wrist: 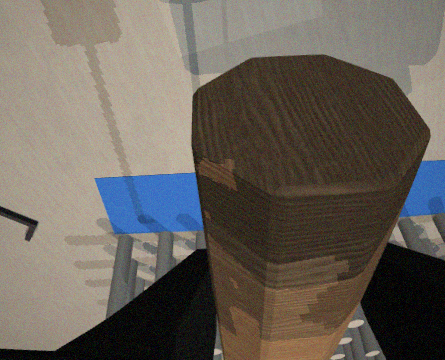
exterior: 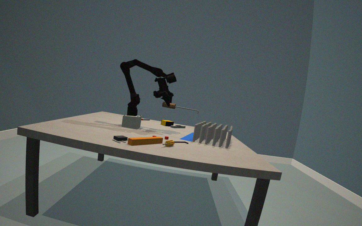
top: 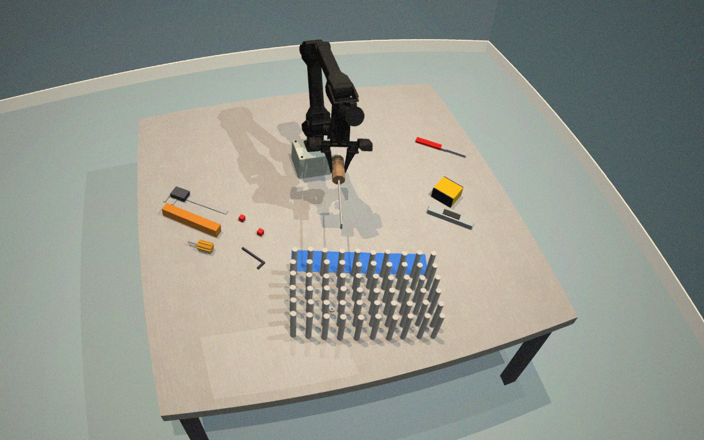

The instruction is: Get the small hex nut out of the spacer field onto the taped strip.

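Observation:
My gripper (top: pixel 338 167) (exterior: pixel 169 104) is shut on the wooden handle of a hook tool (top: pixel 338 170) (exterior: pixel 172 105) (wrist: pixel 302 225), high above the table. The tool's thin metal shaft points toward the spacers, and its short bent tip hangs in the air before the strip. The metal spacers (top: pixel 293 325) (exterior: pixel 228 139) (wrist: pixel 120 270) stand upright in several rows. The hex nut (top: pixel 331 308) lies deep among them, toward the far rows from the arm; it shows in the top view but not in the other views. The blue taped strip (top: pixel 316 264) (exterior: pixel 187 137) (wrist: pixel 152 200) lies in front of the spacers.
An orange bar (top: pixel 190 220), a dark block with wires (top: pixel 179 194), a yellow-handled piece (top: pixel 205 245), a black hex key (top: pixel 252 256) and red cubes (top: pixel 241 217) (top: pixel 260 231) lie left. A red-handled tool (top: pixel 428 143), yellow block (top: pixel 447 190) and grey bar (top: pixel 450 217) lie right.

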Controlling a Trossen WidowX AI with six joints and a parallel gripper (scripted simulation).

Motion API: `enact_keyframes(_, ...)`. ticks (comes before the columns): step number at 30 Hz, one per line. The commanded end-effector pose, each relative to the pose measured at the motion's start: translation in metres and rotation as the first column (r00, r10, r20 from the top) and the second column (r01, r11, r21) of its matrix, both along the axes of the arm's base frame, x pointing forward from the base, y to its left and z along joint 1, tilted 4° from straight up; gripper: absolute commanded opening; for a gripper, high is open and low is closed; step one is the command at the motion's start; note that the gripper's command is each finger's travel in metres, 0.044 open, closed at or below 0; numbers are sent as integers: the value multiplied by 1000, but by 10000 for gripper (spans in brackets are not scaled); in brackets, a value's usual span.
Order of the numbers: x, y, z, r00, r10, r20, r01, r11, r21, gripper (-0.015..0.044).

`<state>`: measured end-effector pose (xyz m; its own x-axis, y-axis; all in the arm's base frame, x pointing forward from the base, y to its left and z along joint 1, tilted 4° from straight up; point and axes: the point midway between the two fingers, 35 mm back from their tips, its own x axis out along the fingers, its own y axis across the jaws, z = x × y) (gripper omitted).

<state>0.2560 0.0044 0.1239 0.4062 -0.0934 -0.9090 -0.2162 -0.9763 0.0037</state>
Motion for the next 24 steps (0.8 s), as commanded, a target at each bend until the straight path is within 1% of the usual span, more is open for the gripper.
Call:
enact_keyframes(1,-5,-9,0,1000,-21,8,22,1000,-7,0)
enact_keyframes(6,0,-9,-14,1000,-22,9,22,1000,-7,0)
enact_keyframes(15,10,-8,-68,1000,-23,11,24,1000,-6,0)
enact_keyframes(24,4,-8,-118,1000,-25,13,25,1000,-6,0)
